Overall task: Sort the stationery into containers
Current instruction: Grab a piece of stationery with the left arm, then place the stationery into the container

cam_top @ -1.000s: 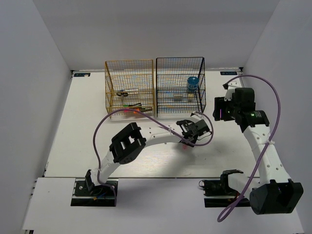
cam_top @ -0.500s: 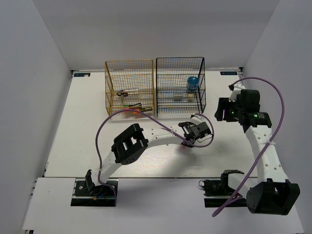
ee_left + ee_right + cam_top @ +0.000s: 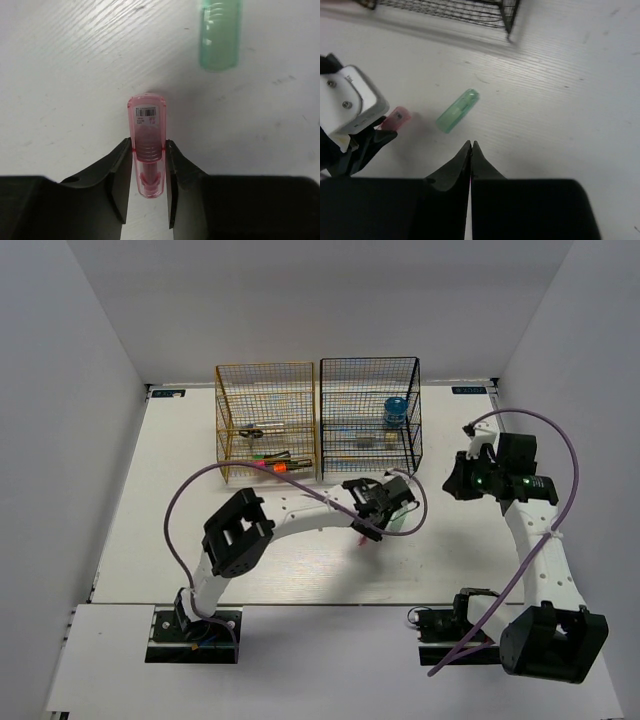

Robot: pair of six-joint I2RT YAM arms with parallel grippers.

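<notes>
**Left gripper pinching pink stick, right gripper closed on nothing**

We are seeing the left gripper [image 3: 149,146] clamping the pink stick [image 3: 148,125] between its 2 fingers, jaws partly closed around it, low over the table [image 3: 180,500] just near of the black rack [image 3: 370,415]. The green stick [image 3: 458,110] is lying loose on the table close by, to the right. The right gripper [image 3: 471,146] is hanging right of the black rack, jaws pressed together, gripping nothing. The gold rack [image 3: 265,420] is standing just left of the black 1. The blue jar [image 3: 395,412] is sitting inside the black rack.

pink stick [image 3: 148,142], barcode label | green stick [image 3: 220,37] | gold-yellow rack [image 3: 266,390] | black rack [image 3: 368,380] | blue jar [image 3: 395,412]
</notes>
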